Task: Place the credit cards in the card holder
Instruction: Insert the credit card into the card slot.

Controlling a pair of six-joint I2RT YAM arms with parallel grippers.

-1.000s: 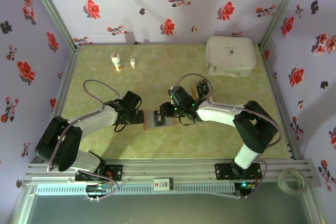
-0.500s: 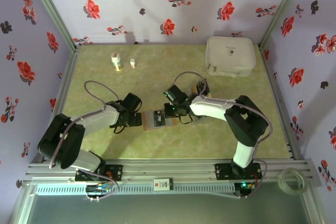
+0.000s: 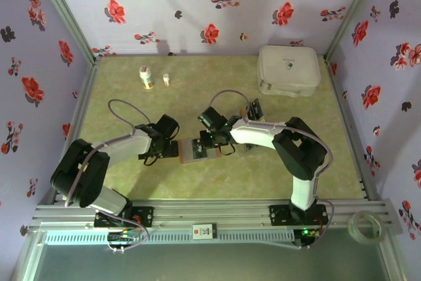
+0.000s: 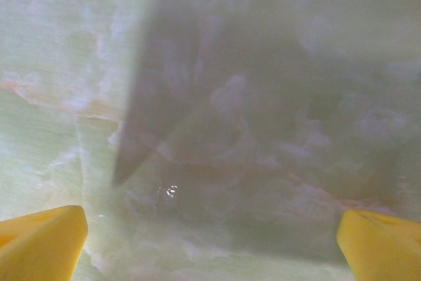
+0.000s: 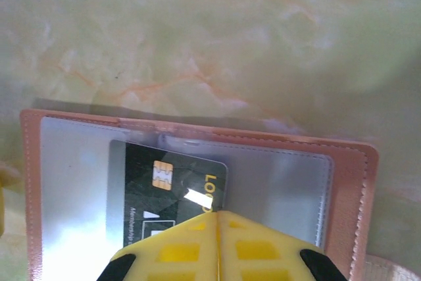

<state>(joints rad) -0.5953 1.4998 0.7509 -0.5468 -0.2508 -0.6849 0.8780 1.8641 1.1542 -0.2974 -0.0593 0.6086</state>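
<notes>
Presently the right gripper is clenched, arm stretched leftward, its tips set against a black credit card lying in the opened card holder. The left gripper is held spread wide, low beside the holder.

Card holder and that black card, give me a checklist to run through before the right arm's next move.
1. Card holder lies open and flat on the table: ok.
2. Black card lies on the holder's inside, chip end forward: ok.
3. Right gripper is shut at the card's near edge: ok.
4. Card slid fully into the clear pocket: cannot tell, its near end is hidden.
5. Left gripper is open and holds nothing: ok.
</notes>
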